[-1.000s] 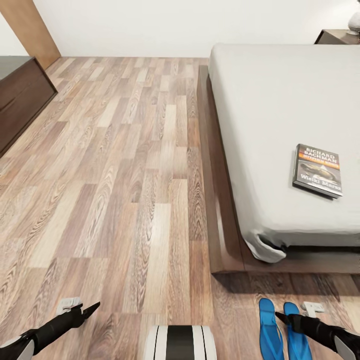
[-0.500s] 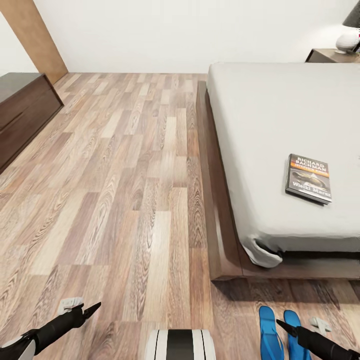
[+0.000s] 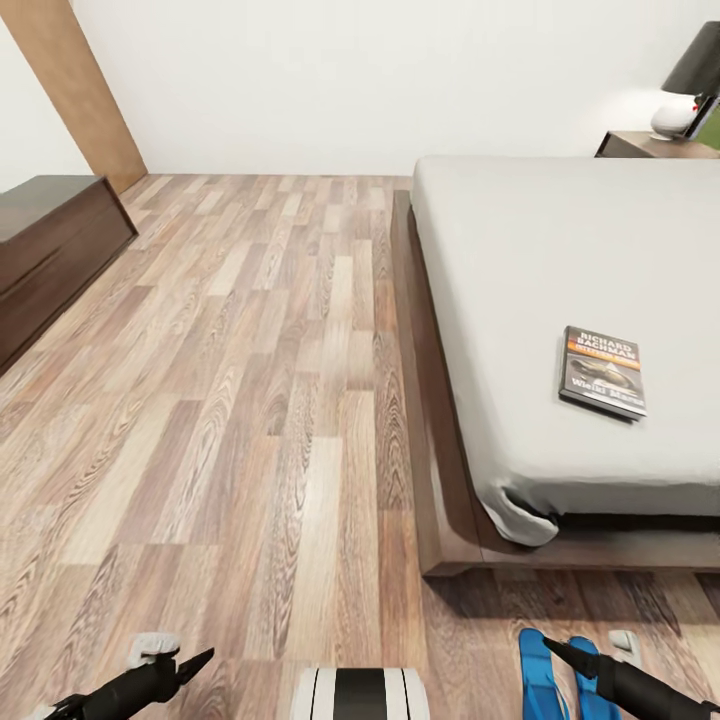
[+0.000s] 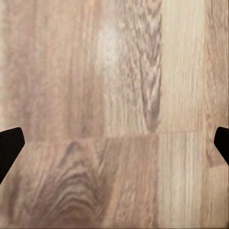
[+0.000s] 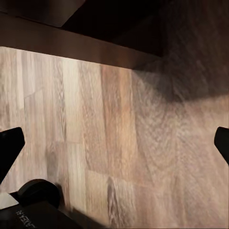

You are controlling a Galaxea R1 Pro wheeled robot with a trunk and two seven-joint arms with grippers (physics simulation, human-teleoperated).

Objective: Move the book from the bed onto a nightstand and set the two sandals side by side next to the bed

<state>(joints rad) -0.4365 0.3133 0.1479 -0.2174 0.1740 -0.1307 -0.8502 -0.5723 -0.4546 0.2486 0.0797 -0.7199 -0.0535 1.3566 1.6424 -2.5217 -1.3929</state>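
Wood-grain plank floor (image 3: 250, 400), matt grey cloth mattress (image 3: 560, 260) (dark wooden frame (image 3: 440, 470)), glossy book (image 3: 602, 371).

Even, bright, sharp render; soft shadow beneath the bed (image 3: 560, 250) frame; right wrist view dim, wide-angle stretch at edges.

A bedroom is shown: bed (image 3: 560, 300) with grey mattress, nightstand (image 3: 655, 145) with lamp (image 3: 690, 85), dresser (image 3: 50, 250), wood-plank floor (image 3: 250, 400).

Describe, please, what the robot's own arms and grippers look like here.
Both arms are slim and black. The left gripper and right gripper taper to pointed black fingers. A small light-grey block sits beside each wrist. In the wrist views the fingertips are plain black wedges.
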